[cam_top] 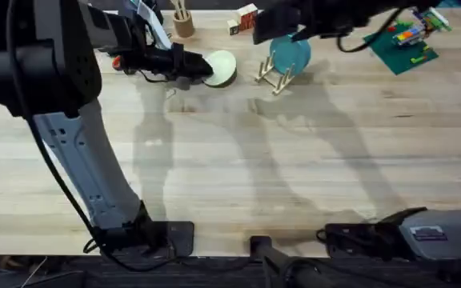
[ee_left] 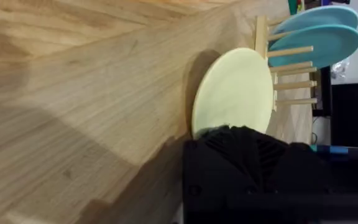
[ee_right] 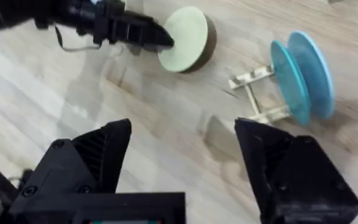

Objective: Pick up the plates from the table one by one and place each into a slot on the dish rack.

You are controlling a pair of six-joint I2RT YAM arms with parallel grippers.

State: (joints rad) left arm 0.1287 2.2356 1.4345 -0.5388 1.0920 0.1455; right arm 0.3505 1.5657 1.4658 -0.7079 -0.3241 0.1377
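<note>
Left tool (cam_top: 201, 67), upper left-centre of the overhead frame: pinched on the near rim of the cream plate (cam_top: 222, 66). Plate held tilted up on edge, its lower rim at or just above the desk (cam_top: 238, 168); contact with the wood cannot be told. In the left wrist view the plate's pale face (ee_left: 234, 92) fills the middle, the black fingers closed over its lower edge.

Dish rack (cam_top: 274, 77), just right of the cream plate in the overhead frame, near but apart. It carries the turquoise plate (cam_top: 290, 53) standing upright between the pegs. The right wrist view shows two blue-green discs side by side in the rack (ee_right: 258, 94): the turquoise one (ee_right: 289, 82) and a paler blue plate (ee_right: 314, 73) behind it. Peg tips show across both in the left wrist view.

Right tool (ee_right: 185, 165): fingers spread wide, holding nothing, raised above the desk and looking down on rack and cream plate (ee_right: 185, 38).
</note>
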